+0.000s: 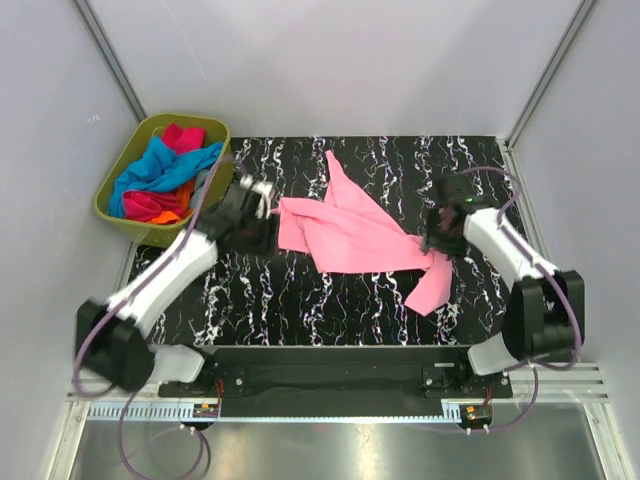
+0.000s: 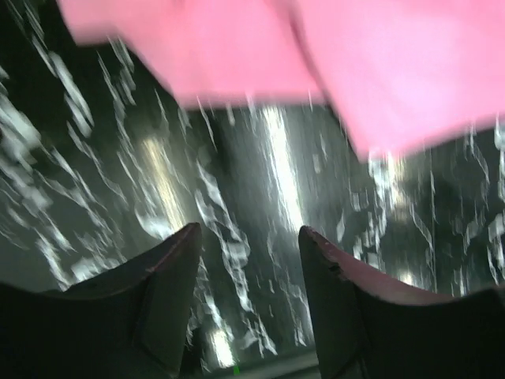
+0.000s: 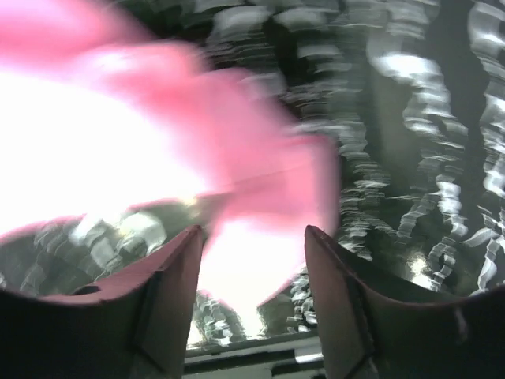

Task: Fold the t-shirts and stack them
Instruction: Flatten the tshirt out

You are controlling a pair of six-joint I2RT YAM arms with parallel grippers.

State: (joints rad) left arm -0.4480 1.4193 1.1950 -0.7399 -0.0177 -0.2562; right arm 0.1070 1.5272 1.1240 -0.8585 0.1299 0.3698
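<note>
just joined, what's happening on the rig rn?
Both arms are at a light pink t-shirt that lies crumpled and unfolded on the black marbled table. The left gripper is at the shirt's left edge and the right gripper at its right side. The wrist views show both open, and neither looks clamped on cloth. The other shirts, blue, magenta and orange, are heaped in the olive-green bin at far left. No folded stack is in view.

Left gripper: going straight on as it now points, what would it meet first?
Probably the edge of the light pink t-shirt just ahead of the open left gripper; depth is unclear, so it might brush the marbled mat first.
</note>
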